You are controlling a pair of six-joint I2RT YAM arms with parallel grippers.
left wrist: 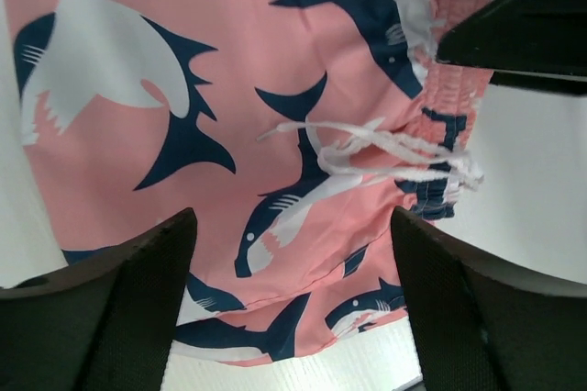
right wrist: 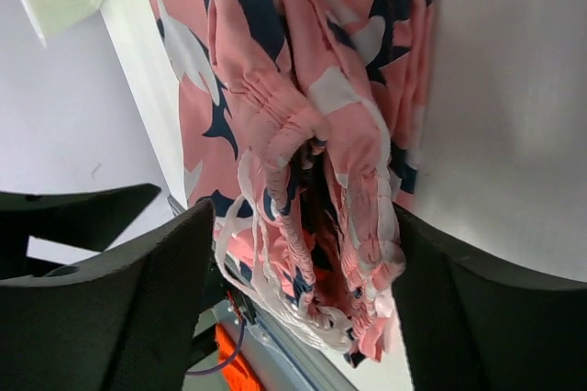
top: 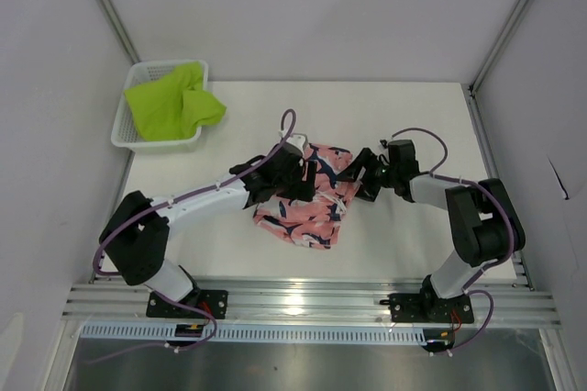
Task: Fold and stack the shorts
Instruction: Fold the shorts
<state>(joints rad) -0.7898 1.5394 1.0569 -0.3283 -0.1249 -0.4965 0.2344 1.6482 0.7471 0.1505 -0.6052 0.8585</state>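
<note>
The coral-pink shorts (top: 303, 212) lie crumpled on the table (top: 404, 244), directly under the left gripper (left wrist: 292, 253). Its fingers stand wide apart above the print, gripping nothing. The white drawstring (left wrist: 385, 148) sprawls just ahead of its right finger. The right gripper (right wrist: 303, 226) is spread too, its fingers straddling the bunched waistband (right wrist: 284, 125), which fills the gap loosely and looks unpinched. Well beyond both grippers, off to the left, the lime-green shorts (top: 170, 102) sit heaped in the white basket (top: 128, 139). The step in hand seems to be folding the pink pair, not yet tidy. Next, each gripper probably needs to close on an edge and draw the cloth flat before folding.
</note>
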